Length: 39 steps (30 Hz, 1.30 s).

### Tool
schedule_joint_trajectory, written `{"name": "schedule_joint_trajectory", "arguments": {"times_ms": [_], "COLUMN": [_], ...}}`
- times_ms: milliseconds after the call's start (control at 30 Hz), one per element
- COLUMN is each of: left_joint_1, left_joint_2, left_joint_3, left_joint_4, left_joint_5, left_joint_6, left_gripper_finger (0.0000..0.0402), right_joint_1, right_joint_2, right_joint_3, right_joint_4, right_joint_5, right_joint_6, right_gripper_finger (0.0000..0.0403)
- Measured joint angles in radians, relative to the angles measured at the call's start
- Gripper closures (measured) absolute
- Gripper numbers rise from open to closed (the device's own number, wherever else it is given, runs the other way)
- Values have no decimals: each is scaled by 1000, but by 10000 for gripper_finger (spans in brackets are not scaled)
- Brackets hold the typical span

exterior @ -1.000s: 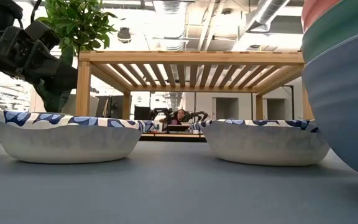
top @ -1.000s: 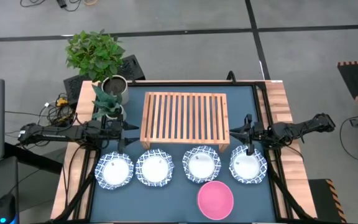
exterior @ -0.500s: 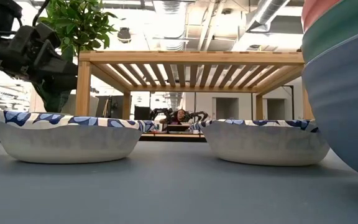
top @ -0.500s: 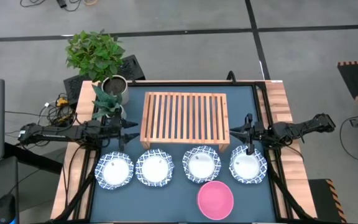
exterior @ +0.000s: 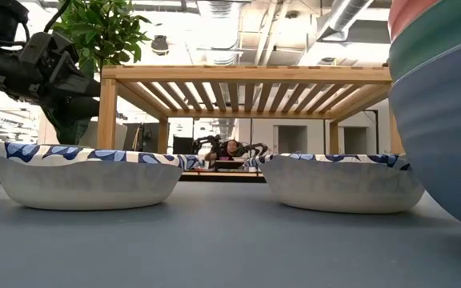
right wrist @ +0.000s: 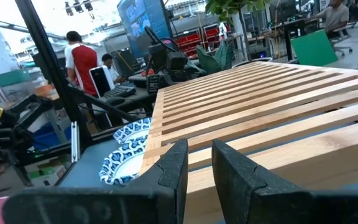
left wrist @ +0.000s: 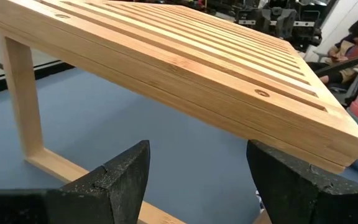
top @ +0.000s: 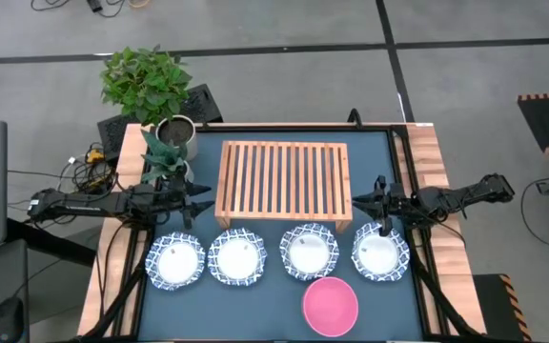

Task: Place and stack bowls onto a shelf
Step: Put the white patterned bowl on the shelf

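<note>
The left gripper (top: 201, 191) stands with its fingers (left wrist: 120, 180) spread wide and nothing between them; it hovers just beside the left end of the shelf (top: 283, 182), above the table (top: 255, 305) and short of the row of bowls. Over the last second this gripper has edged a little toward the shelf, as the high view shows, while its opening has stayed the same. The right gripper (top: 381, 203) has not moved; its fingers (right wrist: 173, 168) stand close together with only a narrow gap, holding nothing, and it hangs just beside the right end of the shelf, over the far rim of the rightmost patterned bowl (top: 380, 254). The shelf, a light-wood slatted rack, sits bare at the far middle of the table. In front of it four white bowls with blue patterned rims lie in a row: the leftmost patterned bowl (top: 176, 260), the second patterned bowl (top: 236, 256), the third patterned bowl (top: 309, 251) and the rightmost one. A pink bowl (top: 330, 305) rests nearer the front edge; the low view suggests it tops a stack over a green bowl (exterior: 434, 48) and a blue bowl (exterior: 446, 136). A potted plant (top: 146, 81) stands at the far left corner. Since no bowl is lifted or on the shelf, the task appears to be at its start, and the small shift of the left arm reads as a reach only just beginning.
</note>
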Motion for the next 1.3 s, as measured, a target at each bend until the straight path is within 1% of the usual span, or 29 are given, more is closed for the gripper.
{"name": "schedule_joint_trajectory", "arguments": {"times_ms": [133,300,433,500,600,700,833,967,1133,1233,1300], "left_joint_1": [0,0,0,0,0,0,0,0,0,0,0], "left_joint_2": [0,0,0,1,-1,0,0,0,0,0,0], "left_joint_3": [0,0,6,18,39,58,96,116,126,126,126], "left_joint_4": [15,41,70,64,119,161,177,176,177,173,172], "left_joint_5": [-19,-21,-17,0,1,-2,0,-1,-10,-11,-14], "left_joint_6": [-2,-77,-135,-139,-129,-106,-79,-56,-34,-34,-34], "left_gripper_finger": [148,148,148,148,148,148,148,148,148,148,148], "right_joint_1": [0,0,0,0,0,0,0,2,2,2,2], "right_joint_2": [0,0,0,1,-2,13,94,236,446,559,620], "right_joint_3": [0,0,7,39,119,210,333,454,596,635,639], "right_joint_4": [1,12,72,47,2,-161,-342,-589,-1011,-1173,-1245], "right_joint_5": [0,0,0,0,0,17,54,44,-9,-35,-76], "right_joint_6": [1,5,64,71,70,74,138,249,466,556,580], "right_gripper_finger": [305,305,305,305,305,305,305,305,305,305,305]}}
